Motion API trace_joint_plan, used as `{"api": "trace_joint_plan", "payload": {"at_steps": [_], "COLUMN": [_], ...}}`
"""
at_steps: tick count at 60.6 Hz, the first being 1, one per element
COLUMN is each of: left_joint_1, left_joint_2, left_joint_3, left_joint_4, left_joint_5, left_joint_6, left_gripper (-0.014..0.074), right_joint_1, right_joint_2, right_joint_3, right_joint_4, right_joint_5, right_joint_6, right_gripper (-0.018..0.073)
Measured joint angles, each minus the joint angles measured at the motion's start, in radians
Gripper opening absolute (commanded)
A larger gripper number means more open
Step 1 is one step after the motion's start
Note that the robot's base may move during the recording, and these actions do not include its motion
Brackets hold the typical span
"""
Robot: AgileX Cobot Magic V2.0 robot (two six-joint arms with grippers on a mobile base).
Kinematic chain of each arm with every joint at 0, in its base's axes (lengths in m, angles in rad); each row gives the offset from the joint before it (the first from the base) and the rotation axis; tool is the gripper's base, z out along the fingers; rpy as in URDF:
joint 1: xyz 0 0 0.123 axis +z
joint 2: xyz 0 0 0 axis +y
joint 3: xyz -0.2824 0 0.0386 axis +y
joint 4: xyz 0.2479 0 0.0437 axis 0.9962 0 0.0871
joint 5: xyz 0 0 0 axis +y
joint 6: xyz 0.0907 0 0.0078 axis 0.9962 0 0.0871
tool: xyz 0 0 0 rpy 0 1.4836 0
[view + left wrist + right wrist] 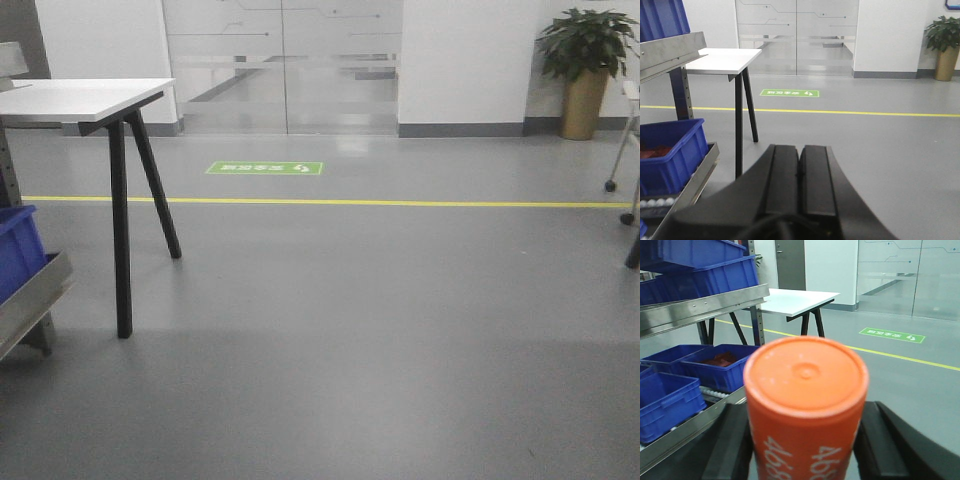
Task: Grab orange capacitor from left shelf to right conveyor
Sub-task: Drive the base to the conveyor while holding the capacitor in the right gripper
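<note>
Gripping the orange capacitor (807, 390), the right gripper (807, 442) clamps it between two black fingers (732, 445), one on each side of the can. The capacitor's flat top, with a small centre dimple, faces the wrist camera. White "4680" print runs down its side, upside down in this view. Its lower end is out of frame.

Left of the right gripper and beyond it is the left shelf (705, 307), with its shiny steel lip slanting across and a perforated upright behind. Blue bins (715, 272) sit above that lip. More of them sit on the lower level, below-left of the gripper, and one holds something red, too blurred to name. A white table (795, 299) on black legs stands ahead of the gripper, past the shelf. The green floor sign (892, 335) and yellow floor line (900, 357) lie ahead-right, with glass doors (910, 275) far ahead.

The left gripper (800, 180) has its pads pressed flat together with nothing between them, pointing out over the grey floor (880, 150). A steel shelf lip is up to its left. A blue bin sits below-left on a lower steel level, with small white round pieces (655, 202) just under it, balls or rollers, cannot tell. The white table is ahead-left and the green sign straight ahead. A potted plant (942, 42) stands far ahead-right by the white wall.

The front view shows the grey floor, the table at left, the yellow line across and the plant far right.
</note>
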Motion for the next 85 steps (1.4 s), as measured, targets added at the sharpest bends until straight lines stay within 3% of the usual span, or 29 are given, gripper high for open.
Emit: {"api": "trace_joint_plan", "payload": {"at_steps": [85], "left_joint_1": [0.0], "left_joint_2": [0.0], "left_joint_3": [0.0], "left_joint_4": [0.0], "left_joint_5": [0.0], "left_joint_6": [0.0], "left_gripper": [-0.0105], "right_joint_1": [0.0], "right_joint_2": [0.0], "right_joint_3": [0.0], "right_joint_4": [0.0], "right_joint_5": [0.0], "right_joint_6": [0.0], "right_gripper": [0.0049]}}
